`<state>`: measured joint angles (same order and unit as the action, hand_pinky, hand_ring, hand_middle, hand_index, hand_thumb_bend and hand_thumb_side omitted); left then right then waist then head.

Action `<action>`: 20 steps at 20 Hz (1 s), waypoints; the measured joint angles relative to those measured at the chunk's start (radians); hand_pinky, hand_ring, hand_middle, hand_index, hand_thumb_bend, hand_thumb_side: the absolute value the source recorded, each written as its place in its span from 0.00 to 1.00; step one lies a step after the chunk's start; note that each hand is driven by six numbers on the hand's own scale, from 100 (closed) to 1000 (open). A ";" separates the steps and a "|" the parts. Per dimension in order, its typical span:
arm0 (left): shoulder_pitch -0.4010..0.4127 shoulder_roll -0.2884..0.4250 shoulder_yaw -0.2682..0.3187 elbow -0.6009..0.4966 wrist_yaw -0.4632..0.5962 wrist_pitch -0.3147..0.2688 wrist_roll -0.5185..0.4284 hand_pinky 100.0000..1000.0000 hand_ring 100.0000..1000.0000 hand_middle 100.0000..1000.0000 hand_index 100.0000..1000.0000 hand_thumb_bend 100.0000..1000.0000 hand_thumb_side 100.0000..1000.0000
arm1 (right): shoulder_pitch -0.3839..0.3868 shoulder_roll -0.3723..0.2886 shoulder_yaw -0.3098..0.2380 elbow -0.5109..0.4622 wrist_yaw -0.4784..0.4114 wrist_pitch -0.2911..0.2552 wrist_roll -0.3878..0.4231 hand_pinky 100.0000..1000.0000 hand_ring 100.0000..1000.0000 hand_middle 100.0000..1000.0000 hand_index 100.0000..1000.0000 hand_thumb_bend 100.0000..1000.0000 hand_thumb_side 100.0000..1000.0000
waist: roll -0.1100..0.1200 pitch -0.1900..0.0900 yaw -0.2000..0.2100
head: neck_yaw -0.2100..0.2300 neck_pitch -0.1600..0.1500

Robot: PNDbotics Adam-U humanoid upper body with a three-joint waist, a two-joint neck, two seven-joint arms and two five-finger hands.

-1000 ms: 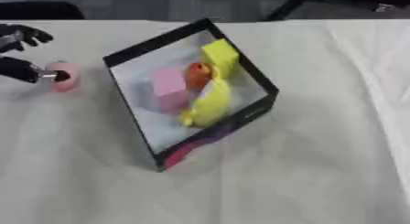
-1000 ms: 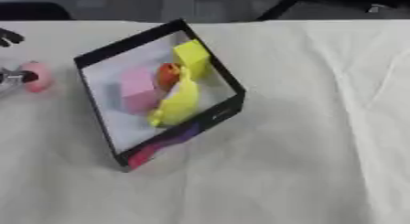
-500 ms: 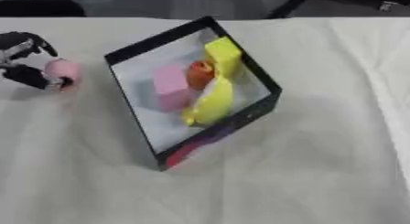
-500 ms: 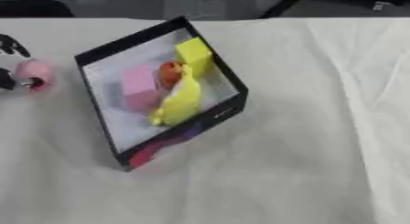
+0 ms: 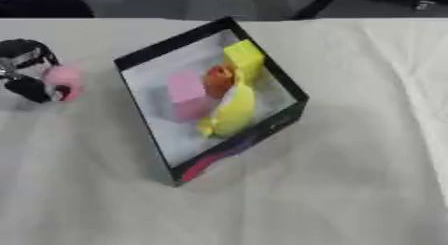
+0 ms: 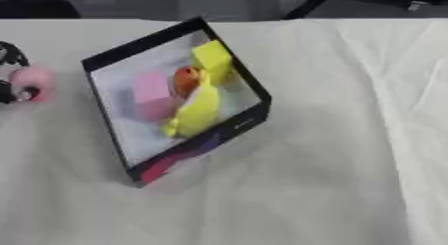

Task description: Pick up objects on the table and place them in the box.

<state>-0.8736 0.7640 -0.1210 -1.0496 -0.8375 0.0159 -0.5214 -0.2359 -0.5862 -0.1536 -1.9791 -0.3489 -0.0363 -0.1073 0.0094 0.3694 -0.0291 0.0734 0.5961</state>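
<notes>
My left hand is at the far left of the table, its fingers curled round a small pink ball-like object. The black-walled box stands tilted in the middle with a white floor. Inside it lie a pink block, an orange piece, a yellow block and a long yellow banana-like object. The right hand shows in neither view.
A white cloth covers the table, with wide bare cloth right of the box and in front of it. Dark chair parts stand beyond the far edge.
The left hand has closed round the pink object and moved slightly down. The box and its contents have not moved.
</notes>
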 measured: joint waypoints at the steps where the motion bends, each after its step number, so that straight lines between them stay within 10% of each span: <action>1: 0.000 0.000 -0.001 -0.014 0.016 -0.001 -0.004 0.77 0.80 0.76 0.64 0.00 0.03 | 0.003 0.001 0.000 0.000 0.000 0.000 -0.001 0.90 0.66 0.64 0.82 0.00 0.54 | -0.001 0.000 0.005 | -0.004 0.001; 20: -0.027 0.022 -0.094 -0.664 0.337 0.025 -0.068 0.75 0.76 0.72 0.59 0.00 0.09 | 0.025 0.005 -0.012 0.000 -0.009 -0.006 -0.006 0.90 0.66 0.64 0.82 0.00 0.52 | -0.004 -0.032 0.028 | -0.085 0.046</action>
<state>-0.9002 0.7859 -0.2153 -1.7131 -0.5007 0.0407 -0.5890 -0.2114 -0.5810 -0.1652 -1.9791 -0.3577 -0.0427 -0.1132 0.0050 0.3370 -0.0008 -0.0114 0.6418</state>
